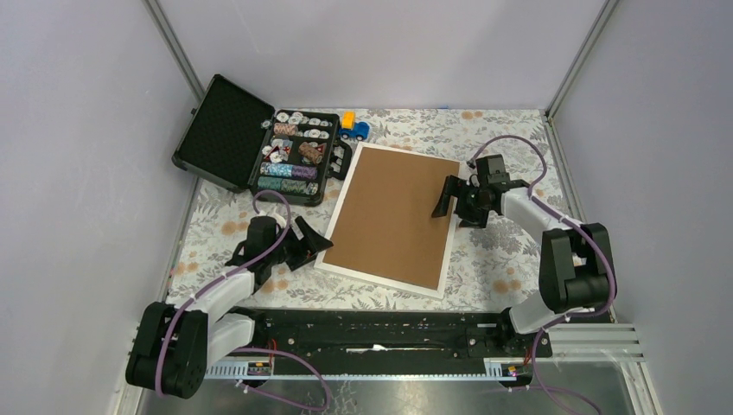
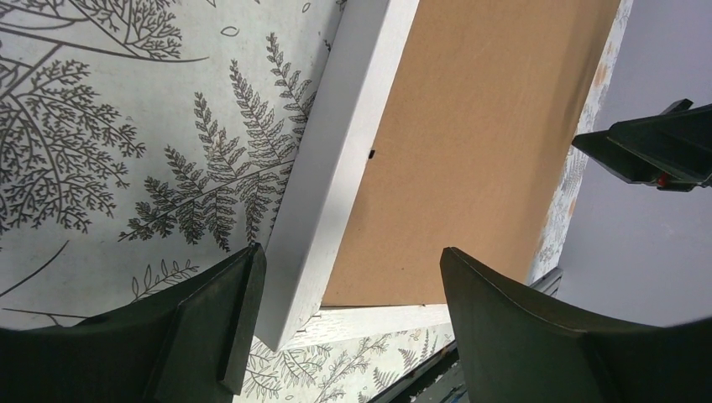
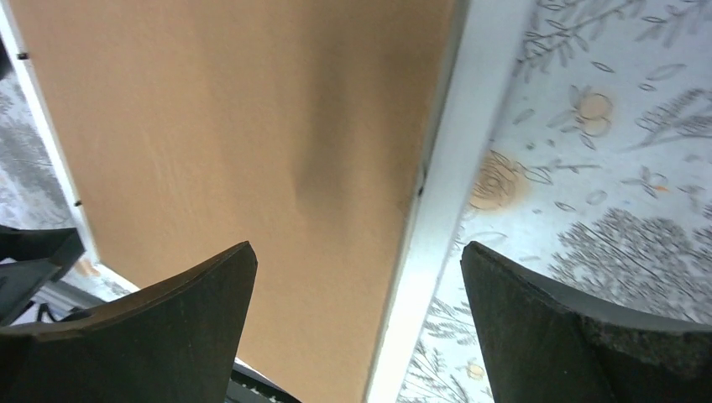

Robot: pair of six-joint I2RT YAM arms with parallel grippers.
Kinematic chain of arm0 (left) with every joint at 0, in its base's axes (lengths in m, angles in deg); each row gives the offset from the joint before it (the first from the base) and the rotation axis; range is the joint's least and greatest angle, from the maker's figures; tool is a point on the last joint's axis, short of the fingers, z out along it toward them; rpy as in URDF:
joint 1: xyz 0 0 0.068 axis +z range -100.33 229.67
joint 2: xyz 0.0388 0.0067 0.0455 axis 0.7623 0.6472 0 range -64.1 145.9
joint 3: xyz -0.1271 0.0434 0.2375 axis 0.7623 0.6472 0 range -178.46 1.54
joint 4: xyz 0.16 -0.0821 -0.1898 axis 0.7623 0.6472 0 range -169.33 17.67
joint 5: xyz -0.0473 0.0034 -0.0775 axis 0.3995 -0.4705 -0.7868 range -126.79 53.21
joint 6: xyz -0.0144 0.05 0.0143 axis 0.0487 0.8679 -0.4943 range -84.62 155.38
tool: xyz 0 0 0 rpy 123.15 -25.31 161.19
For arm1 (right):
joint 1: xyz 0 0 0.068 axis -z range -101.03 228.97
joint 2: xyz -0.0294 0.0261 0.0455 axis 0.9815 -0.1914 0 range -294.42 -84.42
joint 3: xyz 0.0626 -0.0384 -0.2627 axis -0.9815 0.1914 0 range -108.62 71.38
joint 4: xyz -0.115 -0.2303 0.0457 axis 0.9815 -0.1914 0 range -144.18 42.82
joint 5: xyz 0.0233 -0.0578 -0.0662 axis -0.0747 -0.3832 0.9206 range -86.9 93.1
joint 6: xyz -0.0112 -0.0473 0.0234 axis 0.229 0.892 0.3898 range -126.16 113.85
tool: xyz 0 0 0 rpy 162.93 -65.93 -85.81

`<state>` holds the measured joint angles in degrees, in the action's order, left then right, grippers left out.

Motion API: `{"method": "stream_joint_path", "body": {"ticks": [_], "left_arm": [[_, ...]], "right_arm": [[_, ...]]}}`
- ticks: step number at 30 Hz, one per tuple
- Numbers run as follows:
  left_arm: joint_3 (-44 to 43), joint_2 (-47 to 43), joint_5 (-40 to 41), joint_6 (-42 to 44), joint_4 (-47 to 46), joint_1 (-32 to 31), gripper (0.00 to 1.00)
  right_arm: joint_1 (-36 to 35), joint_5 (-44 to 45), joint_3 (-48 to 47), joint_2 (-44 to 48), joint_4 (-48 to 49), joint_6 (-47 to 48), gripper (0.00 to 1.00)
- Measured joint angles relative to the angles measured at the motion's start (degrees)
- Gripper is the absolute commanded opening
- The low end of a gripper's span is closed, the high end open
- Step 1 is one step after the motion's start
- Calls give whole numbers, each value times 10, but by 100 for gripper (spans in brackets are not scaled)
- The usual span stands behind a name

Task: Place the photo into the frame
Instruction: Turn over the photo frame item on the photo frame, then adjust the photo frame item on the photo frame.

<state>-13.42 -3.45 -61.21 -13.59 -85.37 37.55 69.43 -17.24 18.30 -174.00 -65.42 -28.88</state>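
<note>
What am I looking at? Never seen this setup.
Two robot arms bolted at a table's near edge. The wide picture looks down from above; the other two come from cameras on each wrist, the dark wedges being that arm's fingers. On the patterned cloth lies a white frame, brown back up, beside an open case of chips and a blue toy truck. The left tool is open over the frame's near left corner, the right tool open over its right edge. Neither holds anything; no photo shows.
</note>
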Motion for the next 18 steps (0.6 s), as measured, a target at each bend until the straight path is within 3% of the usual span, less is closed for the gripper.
{"method": "stream_joint_path", "body": {"ticks": [12, 15, 18], "left_arm": [[-33, -24, 17, 31, 40, 0, 83], [-38, -25, 22, 37, 41, 0, 83], [-38, -17, 21, 40, 41, 0, 83]], "right_arm": [[0, 88, -38, 49, -85, 48, 100], [0, 76, -32, 50, -73, 45, 92], [0, 52, -12, 50, -46, 33, 79]]}}
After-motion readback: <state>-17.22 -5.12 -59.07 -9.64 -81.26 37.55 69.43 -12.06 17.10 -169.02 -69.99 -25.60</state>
